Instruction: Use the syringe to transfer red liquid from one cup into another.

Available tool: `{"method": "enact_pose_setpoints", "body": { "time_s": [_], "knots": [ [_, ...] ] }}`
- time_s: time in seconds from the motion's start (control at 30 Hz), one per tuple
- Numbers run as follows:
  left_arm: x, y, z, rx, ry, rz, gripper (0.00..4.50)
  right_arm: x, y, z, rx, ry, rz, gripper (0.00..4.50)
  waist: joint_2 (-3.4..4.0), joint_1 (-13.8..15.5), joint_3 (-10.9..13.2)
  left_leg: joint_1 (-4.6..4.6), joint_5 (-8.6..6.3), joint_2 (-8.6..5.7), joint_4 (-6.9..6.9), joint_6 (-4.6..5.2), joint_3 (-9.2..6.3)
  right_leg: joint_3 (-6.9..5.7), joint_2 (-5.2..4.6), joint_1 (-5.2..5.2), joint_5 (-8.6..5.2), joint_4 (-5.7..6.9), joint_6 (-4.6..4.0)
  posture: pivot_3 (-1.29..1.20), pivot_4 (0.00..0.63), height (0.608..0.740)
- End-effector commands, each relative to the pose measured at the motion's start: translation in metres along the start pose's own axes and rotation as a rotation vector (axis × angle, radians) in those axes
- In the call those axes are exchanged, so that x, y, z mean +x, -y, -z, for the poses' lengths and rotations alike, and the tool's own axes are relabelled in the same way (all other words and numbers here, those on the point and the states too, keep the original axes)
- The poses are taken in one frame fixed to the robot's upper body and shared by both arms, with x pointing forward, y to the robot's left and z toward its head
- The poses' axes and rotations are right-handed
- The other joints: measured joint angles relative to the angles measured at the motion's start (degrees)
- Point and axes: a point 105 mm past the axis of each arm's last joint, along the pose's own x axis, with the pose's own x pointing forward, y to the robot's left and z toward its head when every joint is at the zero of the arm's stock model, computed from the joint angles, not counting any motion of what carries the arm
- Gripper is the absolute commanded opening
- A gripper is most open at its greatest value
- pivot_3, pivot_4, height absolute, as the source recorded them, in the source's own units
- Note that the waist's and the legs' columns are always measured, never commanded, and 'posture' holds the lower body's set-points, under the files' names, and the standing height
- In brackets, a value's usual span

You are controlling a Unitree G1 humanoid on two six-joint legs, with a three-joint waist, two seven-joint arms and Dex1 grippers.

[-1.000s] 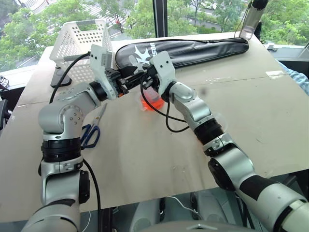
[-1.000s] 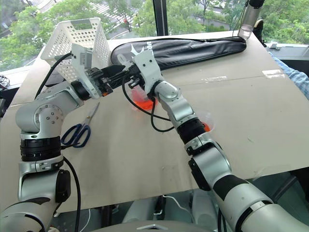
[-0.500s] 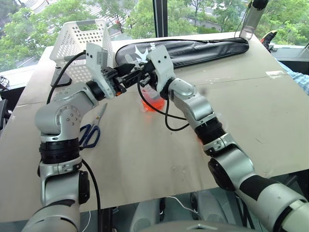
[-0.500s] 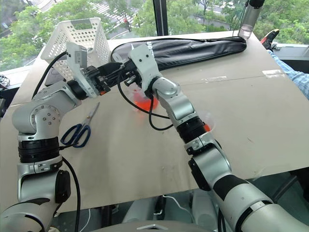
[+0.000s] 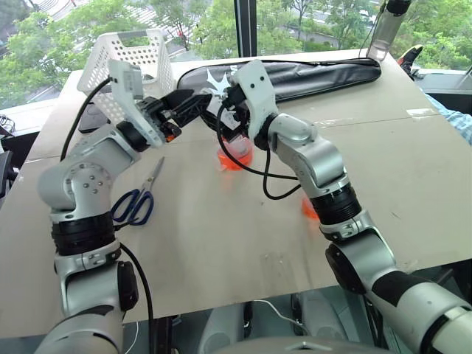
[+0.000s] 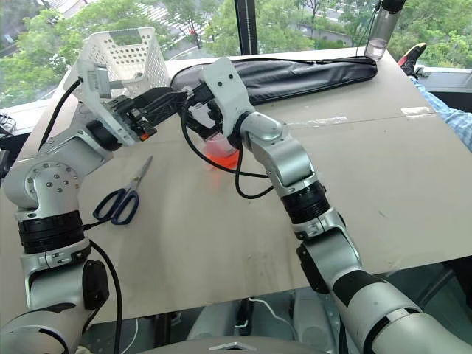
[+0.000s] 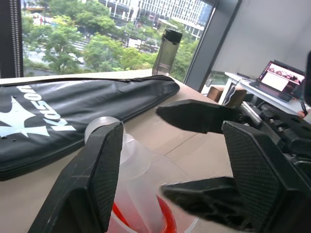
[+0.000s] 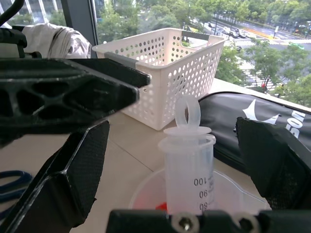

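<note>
The syringe [image 8: 188, 167] stands upright in a wide clear cup [image 5: 234, 156], held by nobody, its white plunger ring on top. Red liquid [image 7: 164, 219] lies in the bottom of that cup. My right gripper [image 8: 172, 145] is open, one finger on each side of the syringe and clear of it. My left gripper [image 5: 193, 102] is open too; it hovers level beside the syringe's top with its tips close to the right gripper's. A second patch of orange-red [image 5: 308, 209] shows at my right forearm; what holds it is hidden.
At the back left stands a white perforated basket [image 5: 125, 55], and a long black bag [image 5: 310, 74] lies behind the cup. Blue-handled scissors [image 5: 136, 203] lie on the brown table [image 5: 221, 243], left of the cup. A dark bottle [image 5: 383, 29] stands back right.
My right gripper has opened off the syringe and lifted slightly. My left gripper has moved only slightly.
</note>
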Motion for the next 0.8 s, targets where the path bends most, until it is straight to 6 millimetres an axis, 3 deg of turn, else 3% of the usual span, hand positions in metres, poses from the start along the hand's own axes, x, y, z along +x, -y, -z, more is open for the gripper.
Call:
{"method": "enact_pose_setpoints", "body": {
  "time_s": [0.03, 0.33, 0.8],
  "knots": [
    [-0.011, -0.007, -0.008, 0.009, 0.025, -0.024, 3.29, -0.002, -0.010, -0.010, -0.030, 0.019, -0.045, 4.48, 0.00, -0.03, 0.00, 0.01, 0.00, 0.00, 0.00, 0.00, 0.00, 0.00, 0.00, 0.00, 0.00, 0.01, 0.00, 0.00, 0.150, 0.724],
    [-0.030, -0.009, 0.005, 0.035, -0.033, -0.034, 3.29, 0.006, -0.004, 0.002, -0.067, -0.061, -0.035, 4.48, 0.00, -0.01, 0.00, 0.01, 0.00, 0.00, 0.00, 0.00, 0.01, 0.01, 0.00, 0.00, 0.00, 0.00, 0.00, 0.00, 0.150, 0.724],
    [-0.046, 0.017, 0.013, 0.101, -0.060, 0.054, 3.29, 0.034, 0.008, 0.010, -0.006, -0.160, 0.014, 4.48, 0.00, 0.02, 0.00, 0.00, -0.01, 0.01, -0.03, -0.01, 0.00, 0.00, -0.03, -0.01, 0.00, -0.05, -0.01, 0.00, 0.150, 0.724]
  ]
}}
